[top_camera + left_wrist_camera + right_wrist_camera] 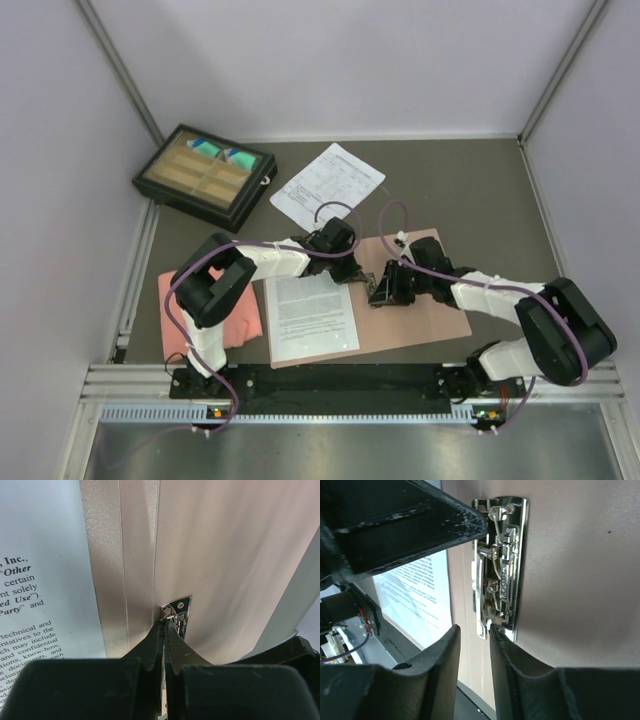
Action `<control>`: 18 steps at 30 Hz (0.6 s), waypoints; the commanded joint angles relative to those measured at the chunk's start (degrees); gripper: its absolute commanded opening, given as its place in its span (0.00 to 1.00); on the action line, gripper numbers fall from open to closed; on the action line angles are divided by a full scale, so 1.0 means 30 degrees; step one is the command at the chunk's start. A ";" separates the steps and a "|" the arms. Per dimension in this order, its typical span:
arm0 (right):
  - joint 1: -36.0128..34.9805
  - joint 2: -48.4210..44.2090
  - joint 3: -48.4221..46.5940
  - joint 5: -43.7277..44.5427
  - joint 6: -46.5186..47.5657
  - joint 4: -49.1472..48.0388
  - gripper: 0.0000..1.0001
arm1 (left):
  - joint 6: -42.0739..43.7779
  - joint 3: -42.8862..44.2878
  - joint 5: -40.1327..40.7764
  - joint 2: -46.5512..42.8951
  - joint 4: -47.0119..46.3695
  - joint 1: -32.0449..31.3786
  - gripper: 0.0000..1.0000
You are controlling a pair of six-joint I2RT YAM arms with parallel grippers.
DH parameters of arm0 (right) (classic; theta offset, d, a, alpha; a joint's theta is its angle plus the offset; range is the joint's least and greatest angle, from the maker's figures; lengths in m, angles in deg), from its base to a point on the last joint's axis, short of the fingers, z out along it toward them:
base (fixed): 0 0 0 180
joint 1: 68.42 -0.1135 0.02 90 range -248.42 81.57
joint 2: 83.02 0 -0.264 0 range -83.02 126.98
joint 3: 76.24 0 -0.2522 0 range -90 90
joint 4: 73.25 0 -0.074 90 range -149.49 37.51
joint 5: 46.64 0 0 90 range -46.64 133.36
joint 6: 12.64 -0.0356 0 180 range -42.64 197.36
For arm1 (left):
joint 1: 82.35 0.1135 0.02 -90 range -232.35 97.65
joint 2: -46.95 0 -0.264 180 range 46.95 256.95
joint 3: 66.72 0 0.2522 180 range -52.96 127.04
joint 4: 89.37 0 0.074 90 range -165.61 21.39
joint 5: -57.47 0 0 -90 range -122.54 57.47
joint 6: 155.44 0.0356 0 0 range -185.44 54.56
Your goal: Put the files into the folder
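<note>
Looking down from the top camera, a tan folder (pixel 430 322) lies open on the grey tabletop (pixel 480 190). The dense-text sheet (pixel 312 318) rests on the folder's left half. The table-layout sheet (pixel 328 185) lies on the tabletop behind the folder, outside it; its print is too small to read. A black tray (pixel 205 177) sits at the back left and a pink cloth (pixel 243 322) at the near left. The left arm (pixel 270 258) and right arm (pixel 480 290) both reach to the folder's middle.

From the left wrist, the left fingers (pixel 155 647) are pressed together with nothing between them. Their tips are at the far end of the metal clip (pixel 179 609) by the folder's spine. On the sheet to the left, words read "Inc.,", "Other", "certain", "solely", "Use", "Party", "technical and", "may include", "confidential" and "know-how".

From the right wrist, the right fingers (pixel 445 655) stand slightly apart, with a narrow, empty gap. One tip is just at the clip's lower end. The left fingers touch the clip's upper end from the left. Raised lettering on the clip is too fine to read, as is the sheet's print beside it.
</note>
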 commanded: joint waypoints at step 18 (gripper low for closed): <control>-0.0079 0.1376 0.0411 -0.0441 0.0409 -0.1802 0.00 | -0.0135 -0.0109 0.0568 0.0267 0.0576 -0.0078 0.00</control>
